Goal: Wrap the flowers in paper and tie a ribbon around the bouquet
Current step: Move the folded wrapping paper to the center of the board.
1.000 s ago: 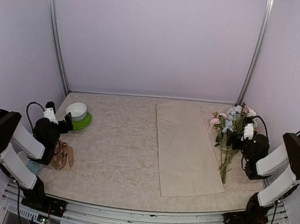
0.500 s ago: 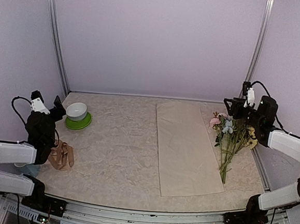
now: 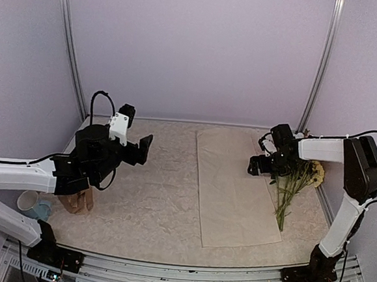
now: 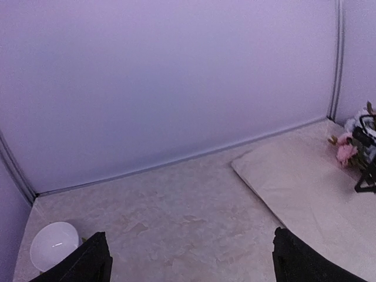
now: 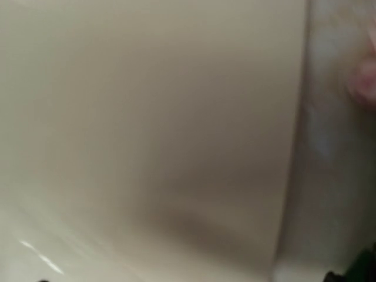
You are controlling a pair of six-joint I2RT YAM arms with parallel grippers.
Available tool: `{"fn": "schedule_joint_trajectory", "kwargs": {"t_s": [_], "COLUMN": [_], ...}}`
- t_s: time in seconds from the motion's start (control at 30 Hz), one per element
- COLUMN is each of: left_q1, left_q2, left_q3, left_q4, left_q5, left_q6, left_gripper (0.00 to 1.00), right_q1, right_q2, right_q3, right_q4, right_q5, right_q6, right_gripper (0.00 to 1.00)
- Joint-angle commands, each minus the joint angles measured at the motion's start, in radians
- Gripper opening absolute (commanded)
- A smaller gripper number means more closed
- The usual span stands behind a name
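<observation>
Swung in from the table's sides over the last half second: both arms. Out from 9 o'clock goes the left gripper [image 3: 142, 150], now above bare marbled tabletop [image 3: 151, 197] at about 10 o'clock and aimed toward the far wall. In the left wrist view, its fingers [image 4: 88, 261] spread wide, nothing between them. Down from the 2 o'clock corner comes the right gripper [image 3: 257, 166], now low at the right long edge of the paper [image 3: 233, 197], just beside the flower heads. Cannot tell whether spread or closed: only a blur of beige sheet and a pink bloom [image 5: 364, 82] in the right wrist view.

Unmoved and flat, the paper: right of centre, long edges running from 12 to 6 o'clock. At 3 o'clock, the flowers [image 3: 287, 194], lying on the tabletop along the paper's right edge, stems toward 6, heads toward 12 and partly hidden by the right arm. At 8 o'clock, the ribbon [image 3: 79, 201], bunched and half covered by the left arm. Just beside it, toward 9, a pale cup [image 3: 28, 201]. Near the far-left corner, seen from the left wrist only, a white bowl [image 4: 54, 244].
</observation>
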Motion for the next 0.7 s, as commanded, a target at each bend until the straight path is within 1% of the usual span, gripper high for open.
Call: {"fn": "schedule_joint_trajectory", "kwargs": {"t_s": [0.0,0.03,0.1,0.23,0.37,0.47,0.53,0.6,0.67], "left_q1": [-0.061,-0.070,-0.081,-0.092,-0.094,-0.094,-0.094,-0.097,-0.099], "left_q2": [0.055,0.064,0.077,0.086,0.091,0.105,0.114,0.119,0.125], "left_q3": [0.065,0.070,0.072,0.066,0.054,0.051,0.064,0.080,0.079], "left_q4": [-0.256,-0.270,-0.305,-0.344,-0.350,-0.355,-0.385,-0.423,-0.458], "left_q5": [0.162,0.187,0.244,0.276,0.302,0.304,0.321,0.366,0.382], "left_q6": [-0.070,-0.088,-0.106,-0.136,-0.141,-0.132,-0.131,-0.129,-0.135], "left_gripper": [0.93,0.93,0.94,0.95,0.95,0.96,0.96,0.95,0.95], "right_q1": [-0.004,-0.003,0.004,0.069,0.158,0.242,0.302,0.327,0.331], "right_q2": [0.057,0.078,0.119,0.146,0.136,0.155,0.171,0.175,0.149], "right_q3": [0.060,0.070,0.080,0.099,0.092,0.104,0.121,0.137,0.148], "right_q4": [-0.132,-0.146,-0.161,-0.156,-0.021,0.093,0.162,0.211,0.212], "right_q5": [0.060,0.037,-0.031,-0.162,-0.338,-0.396,-0.416,-0.433,-0.419], "right_q6": [0.006,0.005,0.007,0.034,0.160,0.262,0.337,0.377,0.380], "right_gripper": [1.00,1.00,0.96,0.89,0.84,0.82,0.83,0.82,0.82]}}
